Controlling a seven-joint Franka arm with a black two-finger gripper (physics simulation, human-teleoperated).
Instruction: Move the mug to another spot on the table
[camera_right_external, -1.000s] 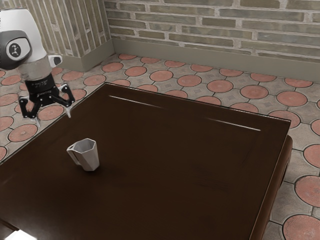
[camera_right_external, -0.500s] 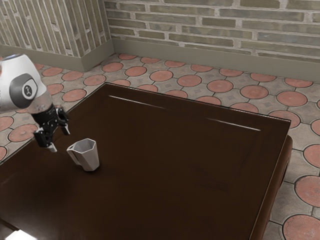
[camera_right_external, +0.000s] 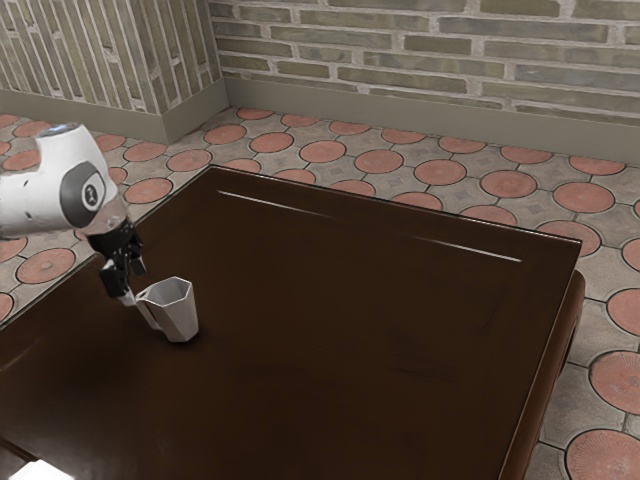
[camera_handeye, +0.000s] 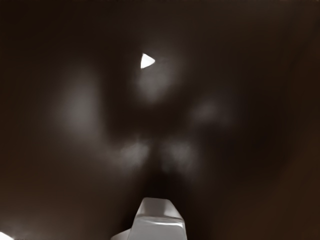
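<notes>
The dark brown counter is glossy, with a shallow raised border running along its edges and faint streaks of light on its top. Toward the near part of the edge on the exterior view's left stands the mug, upright on the wood and set in a little from that edge. It is pale grey-white with flat, faceted sides rather than a round wall. The open rim makes an angular outline, and the body narrows toward a smaller base. Its inside looks a shade darker than its outside. An angular handle juts from the side turned toward the exterior view's left. The gripper hangs just beside that handle, pointing down and low over the counter. Whether it is open or closed cannot be told, nor whether it touches the handle. In the wrist view a pale, blocky part of the mug sits right under the hand, against the dark counter with its soft grey reflections. Above the gripper the white arm comes in from the exterior view's left. Past the counter's far edge lies a floor of round reddish tiles set in grey. A brick wall stands behind it.
</notes>
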